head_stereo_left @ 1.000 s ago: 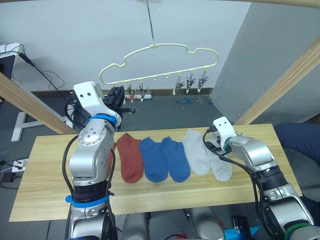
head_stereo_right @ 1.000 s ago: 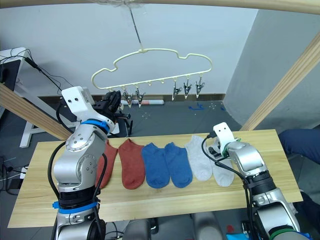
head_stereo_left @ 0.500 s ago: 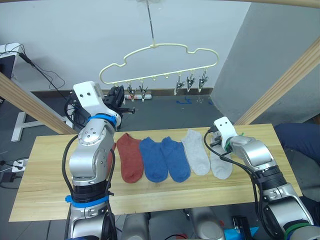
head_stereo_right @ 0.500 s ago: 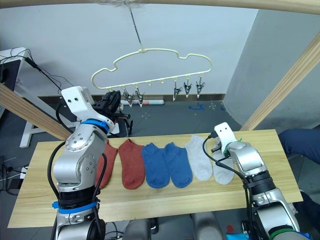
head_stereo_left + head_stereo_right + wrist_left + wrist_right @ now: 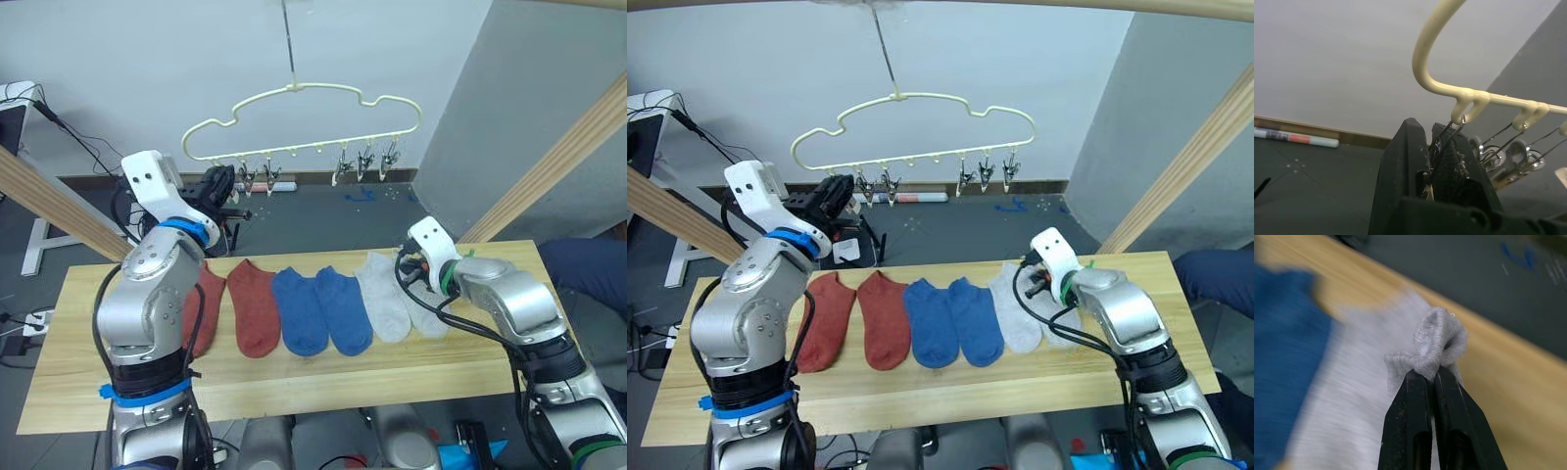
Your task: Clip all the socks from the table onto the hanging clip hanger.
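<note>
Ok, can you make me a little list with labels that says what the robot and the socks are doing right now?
left gripper: shut on a metal clip hanging from the cream plastic hanger
right gripper: shut on the bunched cuff of a light grey sock
second light grey sock: flat on the light wooden table
two blue socks: flat, side by side
two rust-red socks: flat, nearest the left arm
socks on hanger: none yet
</note>
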Tool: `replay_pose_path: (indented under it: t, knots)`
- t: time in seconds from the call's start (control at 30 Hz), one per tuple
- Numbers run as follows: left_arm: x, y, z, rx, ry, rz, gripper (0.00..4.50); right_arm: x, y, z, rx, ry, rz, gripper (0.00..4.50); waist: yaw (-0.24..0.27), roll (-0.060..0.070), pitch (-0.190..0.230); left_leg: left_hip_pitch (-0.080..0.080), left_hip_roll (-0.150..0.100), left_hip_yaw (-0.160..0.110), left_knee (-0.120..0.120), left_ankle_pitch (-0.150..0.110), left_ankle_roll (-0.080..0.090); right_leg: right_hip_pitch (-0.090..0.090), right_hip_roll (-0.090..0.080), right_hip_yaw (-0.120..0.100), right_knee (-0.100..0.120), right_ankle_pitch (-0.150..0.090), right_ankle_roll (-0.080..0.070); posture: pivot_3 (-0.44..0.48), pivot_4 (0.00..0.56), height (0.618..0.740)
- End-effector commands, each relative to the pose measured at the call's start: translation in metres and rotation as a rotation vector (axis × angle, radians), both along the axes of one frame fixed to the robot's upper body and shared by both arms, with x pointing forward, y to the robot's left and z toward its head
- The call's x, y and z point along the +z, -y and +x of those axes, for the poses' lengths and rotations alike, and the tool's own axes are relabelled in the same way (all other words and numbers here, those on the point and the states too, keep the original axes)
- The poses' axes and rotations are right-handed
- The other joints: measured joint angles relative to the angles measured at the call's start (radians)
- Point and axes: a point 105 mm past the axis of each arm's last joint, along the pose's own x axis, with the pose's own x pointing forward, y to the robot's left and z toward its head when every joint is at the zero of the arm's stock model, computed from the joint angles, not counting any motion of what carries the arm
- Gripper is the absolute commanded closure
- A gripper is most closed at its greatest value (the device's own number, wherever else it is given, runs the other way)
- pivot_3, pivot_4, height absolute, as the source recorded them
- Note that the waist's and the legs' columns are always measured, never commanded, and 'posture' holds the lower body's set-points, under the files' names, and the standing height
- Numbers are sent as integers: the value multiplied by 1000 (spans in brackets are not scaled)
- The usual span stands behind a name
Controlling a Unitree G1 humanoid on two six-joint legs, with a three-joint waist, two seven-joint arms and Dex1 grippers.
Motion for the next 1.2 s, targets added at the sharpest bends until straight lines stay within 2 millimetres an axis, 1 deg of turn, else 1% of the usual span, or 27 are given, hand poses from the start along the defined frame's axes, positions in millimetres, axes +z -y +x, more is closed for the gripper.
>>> replay_pose_path:
  t: [0.03,0.17,0.3,0.37,0.43,0.53,0.7,0.8,0.97,1.1,1.2]
  knots:
    - [19,-2,-8,-40,37,-9,4193,26,-39,-16,141,56,79,4456,3,0,1,0,0,-1,0,0,0,0,0,-1,0,0,0,-140,366,740]
    - [22,-6,-10,-41,28,-9,4193,36,-65,-21,188,86,121,4456,20,0,1,-1,-1,-1,0,0,0,0,-1,-1,0,0,0,-124,369,740]
    - [32,-8,-11,-50,23,-17,4193,48,-113,-28,271,110,210,4456,30,-1,2,-3,0,0,0,0,0,-5,-2,-1,1,0,0,-103,373,740]
    - [34,-8,-12,-59,14,-20,4193,48,-128,-26,279,109,233,4456,33,-1,2,-5,0,1,0,0,-1,-12,-2,1,8,-1,-1,-94,373,740]
    - [35,-6,-12,-71,5,-30,4193,44,-138,-23,273,106,242,4456,38,-1,2,-5,0,1,0,0,-1,-13,-1,0,10,-1,-1,-87,374,740]
    - [40,-6,-13,-92,-4,-28,4193,44,-161,-16,271,105,281,4456,46,-3,4,-5,0,2,0,1,-1,-14,-2,1,11,-1,-1,-69,372,740]
    - [40,-5,-13,-114,-31,-68,4193,51,-177,-9,275,128,308,4456,55,-3,4,-5,0,2,0,1,-2,-15,-2,0,13,-1,-1,-59,370,740]
    - [38,-4,-14,-124,-52,-93,4193,60,-187,-4,284,153,322,4456,55,-3,4,-5,0,2,0,1,-2,-15,-2,0,13,-1,-1,-55,369,740]
    - [35,-5,-14,-125,-65,-98,4193,75,-197,2,301,188,342,4456,56,-4,4,-5,0,1,0,1,-2,-15,-2,0,13,-1,-1,-56,366,740]
    - [35,-5,-13,-124,-66,-100,4193,82,-202,3,314,204,351,4456,56,-4,4,-6,0,1,0,1,-2,-15,-2,0,13,0,-1,-56,363,740]
    - [35,-4,-11,-122,-63,-103,4193,92,-211,0,341,223,371,4456,55,-4,4,-6,0,2,0,1,-2,-15,-2,0,13,0,-1,-56,358,740]
